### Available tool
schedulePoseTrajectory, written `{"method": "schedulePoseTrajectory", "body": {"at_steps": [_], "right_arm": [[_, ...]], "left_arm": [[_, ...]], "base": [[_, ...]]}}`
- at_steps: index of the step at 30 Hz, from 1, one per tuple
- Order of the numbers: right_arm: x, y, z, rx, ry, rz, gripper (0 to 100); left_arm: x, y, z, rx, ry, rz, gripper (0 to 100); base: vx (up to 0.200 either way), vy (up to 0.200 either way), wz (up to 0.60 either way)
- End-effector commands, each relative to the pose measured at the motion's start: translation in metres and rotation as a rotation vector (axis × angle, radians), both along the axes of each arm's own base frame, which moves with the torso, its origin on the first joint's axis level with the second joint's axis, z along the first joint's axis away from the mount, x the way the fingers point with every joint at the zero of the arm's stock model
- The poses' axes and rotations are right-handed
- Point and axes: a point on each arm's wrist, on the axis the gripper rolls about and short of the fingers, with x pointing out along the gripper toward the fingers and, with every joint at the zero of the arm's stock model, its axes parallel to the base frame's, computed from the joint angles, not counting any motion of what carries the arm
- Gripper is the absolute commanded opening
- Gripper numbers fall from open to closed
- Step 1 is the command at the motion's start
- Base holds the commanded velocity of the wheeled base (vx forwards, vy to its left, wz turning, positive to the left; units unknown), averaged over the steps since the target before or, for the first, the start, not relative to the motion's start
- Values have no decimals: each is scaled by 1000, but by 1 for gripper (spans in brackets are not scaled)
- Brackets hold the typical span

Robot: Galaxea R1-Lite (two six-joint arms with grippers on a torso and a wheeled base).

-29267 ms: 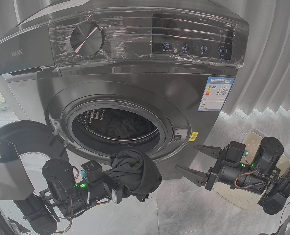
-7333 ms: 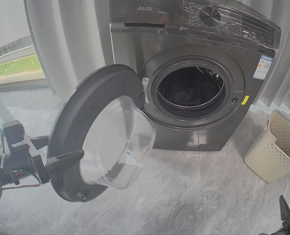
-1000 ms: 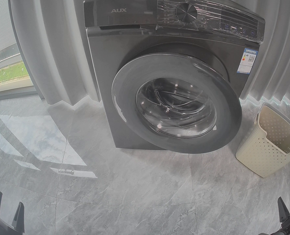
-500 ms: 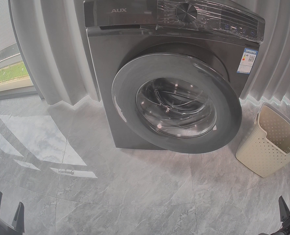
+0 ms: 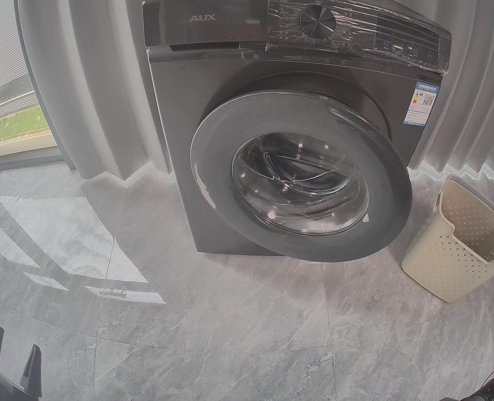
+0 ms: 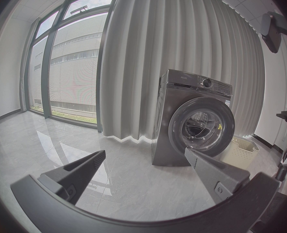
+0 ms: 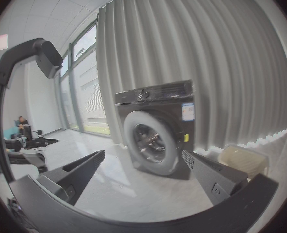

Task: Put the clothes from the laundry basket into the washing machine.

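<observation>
The grey washing machine (image 5: pixel 291 112) stands against the curtain. Its round glass door (image 5: pixel 300 176) is swung across the opening, with the right edge a little off the front. Only reflections and dark shapes show through the glass. The cream laundry basket (image 5: pixel 458 240) leans on the floor to the machine's right, its perforated inner walls bare. My left gripper (image 5: pixel 15 339) is open low at the near left, far from the machine, and holds nothing (image 6: pixel 143 154). In the right wrist view my right gripper (image 7: pixel 143 154) is open too, facing the washing machine (image 7: pixel 156 123) and basket (image 7: pixel 243 157) from a distance.
Grey tiled floor (image 5: pixel 219 318) lies between me and the machine. Pale curtains (image 5: pixel 91 73) hang behind it, and a floor-to-ceiling window (image 5: pixel 7 112) is at the left. Other equipment stands far off in the room (image 7: pixel 27 139).
The door, wide open 7 s ago, is now swung across the opening. Over the last second my right gripper's fingertips have slid out past the head view's right edge. The left gripper has stayed put.
</observation>
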Motion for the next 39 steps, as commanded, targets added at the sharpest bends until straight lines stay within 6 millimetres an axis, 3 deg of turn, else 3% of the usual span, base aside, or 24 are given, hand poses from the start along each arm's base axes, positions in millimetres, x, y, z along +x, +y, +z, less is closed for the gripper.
{"method": "schedulePoseTrajectory", "body": {"at_steps": [1, 3, 4, 6, 9, 13, 14, 19, 26, 39], "right_arm": [[88, 7, 24, 63, 371, 319, 100], [109, 10, 24, 44, 387, 344, 100], [109, 10, 24, 44, 387, 344, 100], [135, 18, 21, 18, 424, 401, 100], [155, 32, 22, -12, 440, 459, 100], [167, 43, 24, -30, 444, 472, 100], [174, 55, 22, -36, 460, 489, 100], [192, 63, 18, 1, 450, 482, 100], [202, 65, 14, 53, 445, 420, 100], [203, 65, 17, 57, 430, 414, 100]], "left_arm": [[0, 0, -5, 5, 5, -2, 100], [0, 0, -5, 3, 7, -2, 100], [0, 0, -5, 3, 7, -2, 100], [0, 0, -5, 0, 7, -2, 100], [0, 0, -5, 0, 7, 0, 100], [0, 0, -5, 2, 7, 0, 100], [0, 0, -5, 0, 5, 0, 100], [0, 0, -5, 2, 7, -10, 100], [0, 0, -5, -2, 5, -7, 100], [0, 0, -5, -4, 4, -8, 100]], "base": [[0, 0, 0], [0, 0, 0], [0, 0, 0], [0, 0, 0], [0, 0, 0], [0, -150, 0], [0, -200, 0], [0, -80, 0], [0, 0, 0], [46, 0, 0]]}}
